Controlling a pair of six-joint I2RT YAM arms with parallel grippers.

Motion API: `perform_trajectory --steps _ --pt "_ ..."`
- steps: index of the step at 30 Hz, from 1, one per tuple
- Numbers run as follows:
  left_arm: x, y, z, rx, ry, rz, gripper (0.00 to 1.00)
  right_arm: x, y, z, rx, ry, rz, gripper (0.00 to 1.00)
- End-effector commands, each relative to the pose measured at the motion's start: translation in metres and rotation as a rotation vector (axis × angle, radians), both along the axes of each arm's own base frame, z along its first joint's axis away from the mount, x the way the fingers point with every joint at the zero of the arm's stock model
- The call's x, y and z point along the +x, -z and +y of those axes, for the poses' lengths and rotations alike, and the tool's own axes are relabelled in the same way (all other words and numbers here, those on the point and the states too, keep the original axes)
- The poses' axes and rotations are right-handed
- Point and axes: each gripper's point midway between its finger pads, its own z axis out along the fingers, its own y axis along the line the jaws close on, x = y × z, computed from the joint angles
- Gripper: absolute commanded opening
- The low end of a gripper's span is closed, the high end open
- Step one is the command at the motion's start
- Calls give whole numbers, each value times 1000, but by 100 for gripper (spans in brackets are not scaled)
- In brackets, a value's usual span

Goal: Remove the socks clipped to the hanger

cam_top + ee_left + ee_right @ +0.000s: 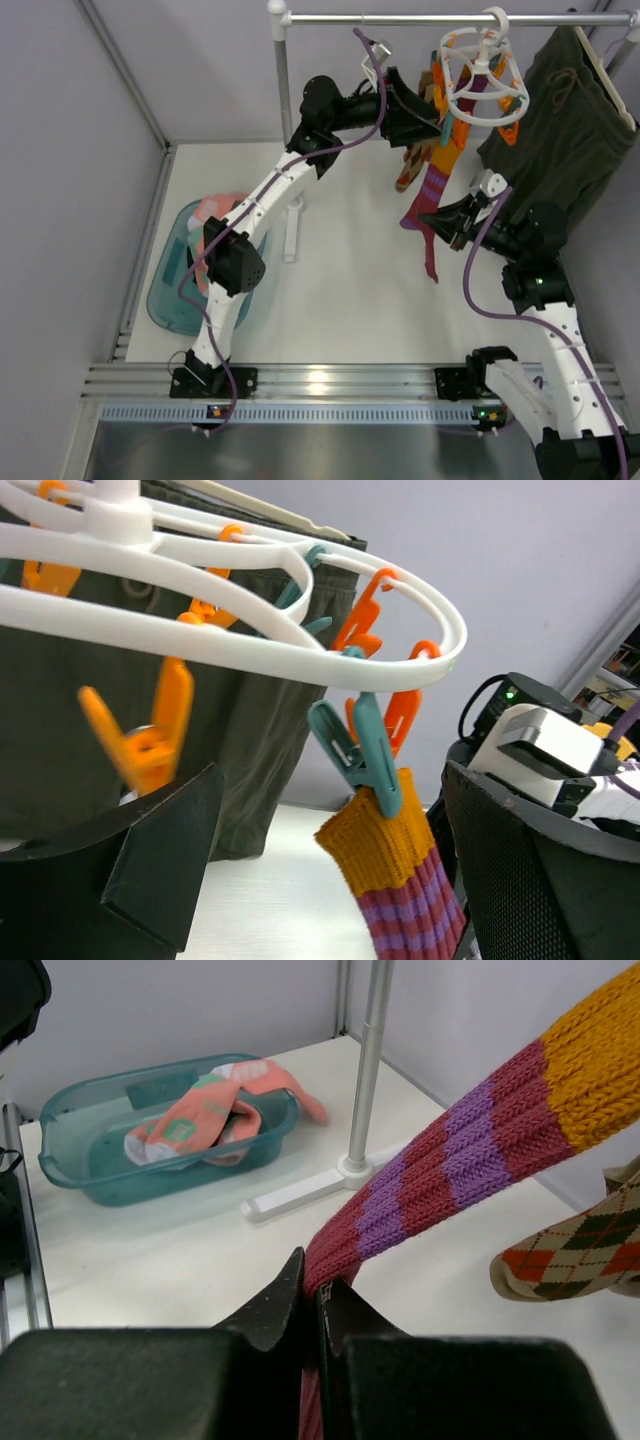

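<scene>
Lower centre: right gripper [312,1285] is pinching a maroon-purple-mustard striped knit sock [470,1150]; left gripper [330,865] is gaping open beneath the white plastic ring hanger [250,645].

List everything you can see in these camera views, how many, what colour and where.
White plastic ring hanger: one, white, hooked on the metal rail.
Plastic clothespins: several, orange and teal, dangling from the hanger.
Knitted striped socks: two, mustard cuffs with maroon and purple bands, clipped to the hanger.
Argyle sock: one, beige with orange and dark diamonds, hanging beside the striped socks.
Dark olive garment: one, on the rail right of the hanger.
Translucent teal basin: one, left side of the white table.
Salmon-pink socks: count unclear, in the basin.
Left end effector: one, black, open, beside the hanger.
Right end effector: one, black, shut on one striped sock.
</scene>
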Motion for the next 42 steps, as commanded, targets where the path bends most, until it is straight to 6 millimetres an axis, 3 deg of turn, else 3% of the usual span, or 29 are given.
perform_trajectory --steps 1,7,23,29,37,41,42 --pt "-28 -35 5 -90 63 -104 93 -13 6 7 -16 -99 45 0" --pt "-30 -48 3 -145 69 -94 89 -20 10 12 -15 -163 59 0" --pt "-28 -34 -22 -169 68 -45 82 -37 0 16 4 -213 12 0" --pt "-32 -38 -23 -192 76 -44 73 -33 3 15 5 -202 22 0" --pt "-27 -41 -25 -218 43 -41 44 -30 7 14 6 -179 35 0" --pt "-25 -43 -26 -230 25 -38 18 -27 10 13 7 -165 41 0" --pt "-24 -43 -26 -230 23 -36 17 -27 10 13 7 -163 41 0"
